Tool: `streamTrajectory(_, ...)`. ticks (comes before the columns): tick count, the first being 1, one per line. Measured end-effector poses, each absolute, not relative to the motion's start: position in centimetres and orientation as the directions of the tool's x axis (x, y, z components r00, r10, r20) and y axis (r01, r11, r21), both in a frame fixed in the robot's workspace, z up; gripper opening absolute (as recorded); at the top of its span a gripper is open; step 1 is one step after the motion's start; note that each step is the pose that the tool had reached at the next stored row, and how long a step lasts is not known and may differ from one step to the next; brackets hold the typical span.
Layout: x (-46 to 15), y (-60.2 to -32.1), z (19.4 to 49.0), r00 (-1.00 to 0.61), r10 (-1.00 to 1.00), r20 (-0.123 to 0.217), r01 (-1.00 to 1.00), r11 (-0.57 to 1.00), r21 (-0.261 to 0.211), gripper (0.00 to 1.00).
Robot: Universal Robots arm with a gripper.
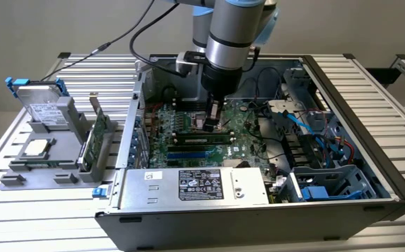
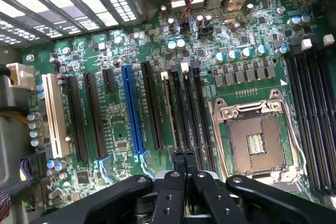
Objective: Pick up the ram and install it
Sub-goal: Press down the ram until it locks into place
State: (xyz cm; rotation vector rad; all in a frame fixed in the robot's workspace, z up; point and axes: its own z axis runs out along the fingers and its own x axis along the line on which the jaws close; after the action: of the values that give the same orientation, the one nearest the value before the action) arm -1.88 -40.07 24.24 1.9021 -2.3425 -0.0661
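On the exterior view's left, a grey holder (image 1: 48, 157) on the slatted tabletop (image 1: 20, 220) carries a silver hard drive with blue rails (image 1: 44, 107) and an upright green expansion card (image 1: 97, 134). Centre, inside the open computer case (image 1: 272, 210): the ram (image 1: 202, 139) lies seated in a motherboard (image 1: 188, 152) slot, long axis running across the exterior view from left to right, flat edge up. Directly above it, the gripper (image 1: 214, 122) hangs with jaws closed together, holding nothing; in the wrist view the gripper (image 2: 183, 157) points at the memory slots (image 2: 184, 108) beside the empty processor socket (image 2: 257, 142).
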Motion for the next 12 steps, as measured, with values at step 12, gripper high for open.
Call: streamTrajectory(12,-1.88,-40.07,24.23,-0.364,-0.929,0.069,-0.922,0.37,0.111,0.1)
